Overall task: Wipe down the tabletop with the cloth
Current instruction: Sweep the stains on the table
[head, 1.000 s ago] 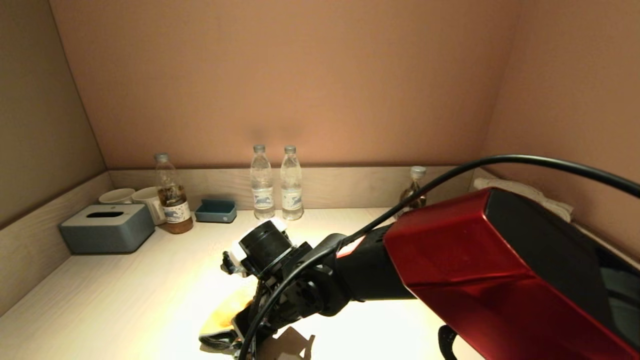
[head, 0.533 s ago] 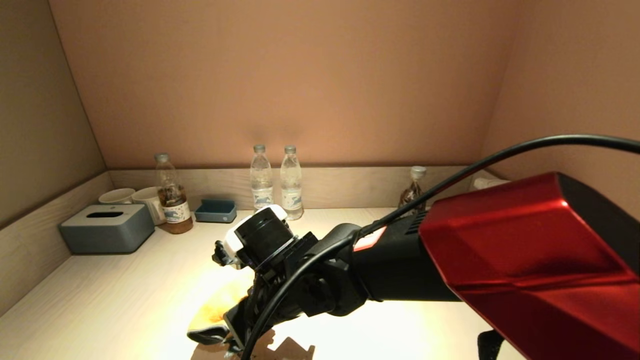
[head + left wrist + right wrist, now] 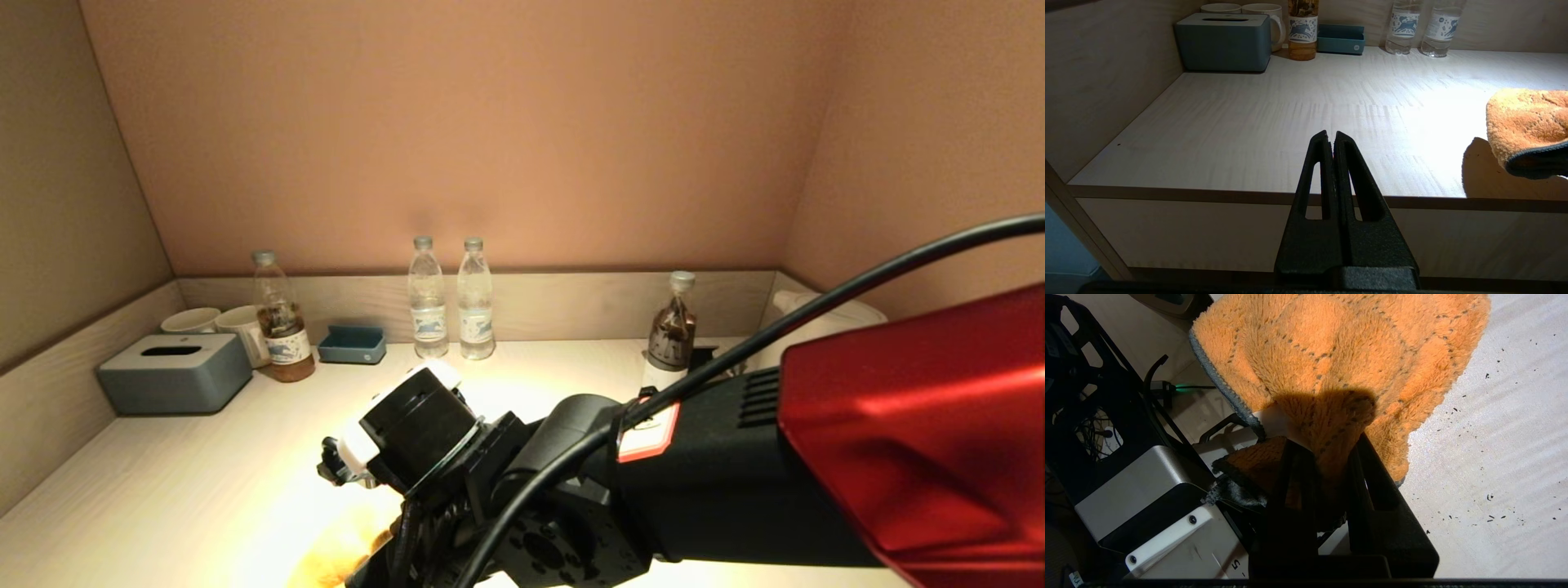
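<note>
The orange cloth with grey edging is held bunched above the front edge of the pale wood-grain tabletop, one corner hanging past the edge. My right gripper is shut on a fold of the cloth. In the head view only a sliver of the cloth shows under the right arm, and the fingers are hidden. From the left wrist view the cloth is held up near the front edge. My left gripper is shut and empty, parked low before the tabletop.
Along the back rim stand a grey-blue tissue box, two mugs, a tea bottle, a blue tray, two water bottles and another bottle. A white towel lies back right. Dark specks dot the surface.
My right arm has drawn the cloth towards the front edge and to the left. The cloth now shows far less in the head view.
</note>
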Robot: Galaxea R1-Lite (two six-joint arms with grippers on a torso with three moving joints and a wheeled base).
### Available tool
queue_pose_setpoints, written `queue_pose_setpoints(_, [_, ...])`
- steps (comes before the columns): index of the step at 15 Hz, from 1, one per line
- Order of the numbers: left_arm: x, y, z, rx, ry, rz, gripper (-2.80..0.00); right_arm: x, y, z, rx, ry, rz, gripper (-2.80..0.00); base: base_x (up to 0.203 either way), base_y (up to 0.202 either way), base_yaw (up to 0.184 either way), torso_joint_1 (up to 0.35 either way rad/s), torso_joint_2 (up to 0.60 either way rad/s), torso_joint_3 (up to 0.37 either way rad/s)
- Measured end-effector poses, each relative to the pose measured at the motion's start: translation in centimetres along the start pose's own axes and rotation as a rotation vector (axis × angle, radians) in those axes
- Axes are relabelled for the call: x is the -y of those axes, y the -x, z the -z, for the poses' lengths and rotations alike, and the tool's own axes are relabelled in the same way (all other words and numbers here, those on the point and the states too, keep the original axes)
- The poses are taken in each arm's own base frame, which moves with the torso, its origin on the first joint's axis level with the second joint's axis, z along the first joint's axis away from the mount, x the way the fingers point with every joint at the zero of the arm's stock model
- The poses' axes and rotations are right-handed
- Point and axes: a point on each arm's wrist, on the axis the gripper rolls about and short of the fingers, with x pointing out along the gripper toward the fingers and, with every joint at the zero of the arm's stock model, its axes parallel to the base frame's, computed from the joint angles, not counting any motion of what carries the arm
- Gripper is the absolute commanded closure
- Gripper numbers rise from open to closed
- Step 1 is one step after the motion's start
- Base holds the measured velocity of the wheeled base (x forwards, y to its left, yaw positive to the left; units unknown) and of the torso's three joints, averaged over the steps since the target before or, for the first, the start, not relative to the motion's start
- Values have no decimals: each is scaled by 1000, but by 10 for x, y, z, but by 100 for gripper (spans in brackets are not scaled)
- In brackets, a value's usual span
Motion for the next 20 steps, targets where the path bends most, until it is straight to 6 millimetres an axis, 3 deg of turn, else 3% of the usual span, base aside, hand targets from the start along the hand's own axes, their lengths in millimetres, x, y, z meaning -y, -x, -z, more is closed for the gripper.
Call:
queue_pose_setpoints(3, [0, 0, 0, 0, 0, 0, 0, 0, -5, 3, -16, 1, -4, 0, 0, 0, 0, 0, 0, 0])
queue_pose_setpoints(12, [0, 0, 0, 0, 0, 0, 0, 8, -48, 15, -81, -11, 6, 0, 0, 0, 0, 0, 0, 0])
queue_pose_setpoints(16, [0, 0, 0, 0, 0, 0, 0, 16, -50, 28, -102, -28, 18, 0, 0, 0, 0, 0, 0, 0])
queue_pose_setpoints(20, [0, 0, 0, 0, 0, 0, 0, 28, -40, 46, -115, -53, 38, 0, 0, 0, 0, 0, 0, 0])
